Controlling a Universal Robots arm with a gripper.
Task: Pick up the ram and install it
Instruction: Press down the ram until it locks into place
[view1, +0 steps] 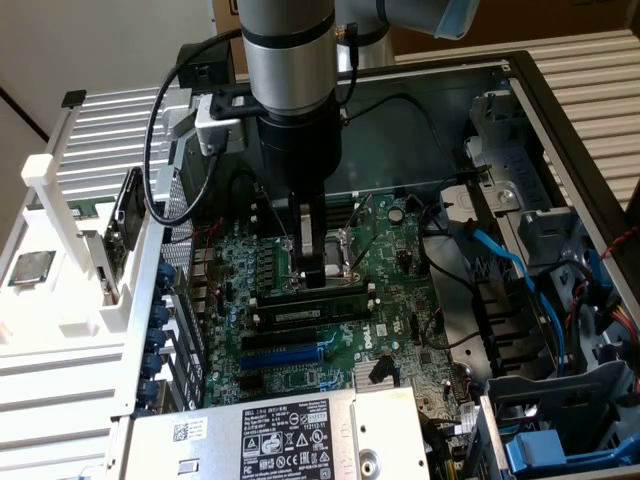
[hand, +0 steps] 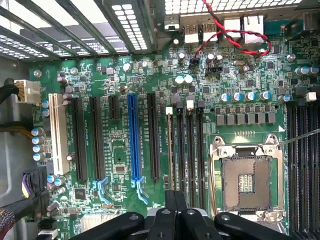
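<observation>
A: Gripper (view1: 322, 268) state? Fingers pinched fully together, nothing clamped between them as far as either view shows

B: Agreed, shut and not carrying anything. The ram (view1: 310, 310) stands on edge in a slot straight under the fingertips, running crosswise to the arm in the exterior view

A: Wrist view has the gripper (hand: 175, 212) tips over one end of the ram (hand: 171, 150), with the stick stretching away from the hand and the white end clip (hand: 169, 110) at the far end

B: Touching or hovering?

A: Cannot tell, tips look right at the top edge. Judgement: seating step, closed fingers used as a pusher

B: Then to do it well, press straight down along the slot line with no sideways lean, since the thin board would likely flex or tip. Both ends need to go down evenly and the clips snap in

A: Empty slots (hand: 190, 150) sit just beside the hand, open processor socket (hand: 246, 182) a little further out. Tips should stay off the socket pins and on the ram's edge, not on its chips
</observation>
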